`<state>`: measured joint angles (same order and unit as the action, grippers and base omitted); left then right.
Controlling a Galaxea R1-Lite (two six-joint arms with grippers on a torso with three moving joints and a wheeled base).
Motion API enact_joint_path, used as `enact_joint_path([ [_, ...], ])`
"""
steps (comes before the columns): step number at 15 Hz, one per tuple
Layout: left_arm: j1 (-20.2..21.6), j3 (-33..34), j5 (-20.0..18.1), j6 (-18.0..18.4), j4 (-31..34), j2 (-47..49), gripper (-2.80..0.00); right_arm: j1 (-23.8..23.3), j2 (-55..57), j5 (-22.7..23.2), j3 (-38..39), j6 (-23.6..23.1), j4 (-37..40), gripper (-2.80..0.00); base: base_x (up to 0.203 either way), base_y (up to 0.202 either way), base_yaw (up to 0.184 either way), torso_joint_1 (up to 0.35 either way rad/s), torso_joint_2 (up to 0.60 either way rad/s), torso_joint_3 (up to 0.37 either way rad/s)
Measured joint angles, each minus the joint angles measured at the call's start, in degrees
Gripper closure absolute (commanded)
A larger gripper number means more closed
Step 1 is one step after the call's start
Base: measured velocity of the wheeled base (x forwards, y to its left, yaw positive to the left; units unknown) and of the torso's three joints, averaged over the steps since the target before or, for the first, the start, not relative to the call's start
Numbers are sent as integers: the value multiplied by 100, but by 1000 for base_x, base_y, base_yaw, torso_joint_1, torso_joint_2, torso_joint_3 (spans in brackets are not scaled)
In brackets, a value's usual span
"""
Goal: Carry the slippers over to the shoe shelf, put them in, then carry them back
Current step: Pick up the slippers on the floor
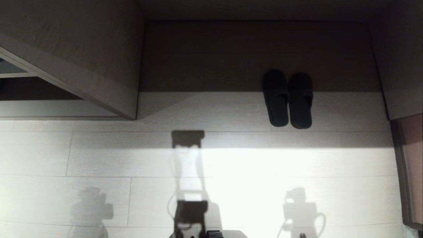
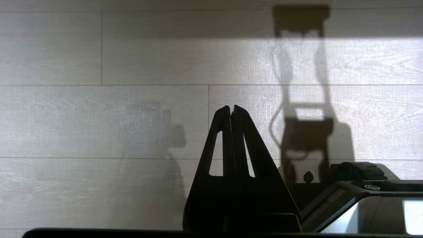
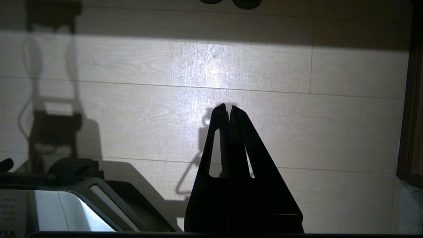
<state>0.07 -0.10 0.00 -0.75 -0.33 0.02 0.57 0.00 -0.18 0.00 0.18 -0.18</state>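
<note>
Both sets of jaws are closed with nothing between them: the left gripper (image 2: 231,107) and the right gripper (image 3: 228,106) each hang above the pale plank floor (image 1: 99,158), tips pressed together. Neither gripper shows in the head view, only their shadows on the floor. The slippers (image 1: 287,99) lie well apart from both, ahead of the robot and toward its right side, side by side and touching, toes pointing into a dark wooden recess (image 1: 231,56), heels out on the lit floor. In the right wrist view their heels (image 3: 231,2) just show at the far edge.
</note>
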Motion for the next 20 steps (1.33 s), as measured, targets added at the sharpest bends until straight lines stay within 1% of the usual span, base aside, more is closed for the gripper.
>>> enact_joint_path([
  [20,0,0,0,-2,1,2,0,2,0,0,-7,1,0,0,0,0,0,2,1,-197],
])
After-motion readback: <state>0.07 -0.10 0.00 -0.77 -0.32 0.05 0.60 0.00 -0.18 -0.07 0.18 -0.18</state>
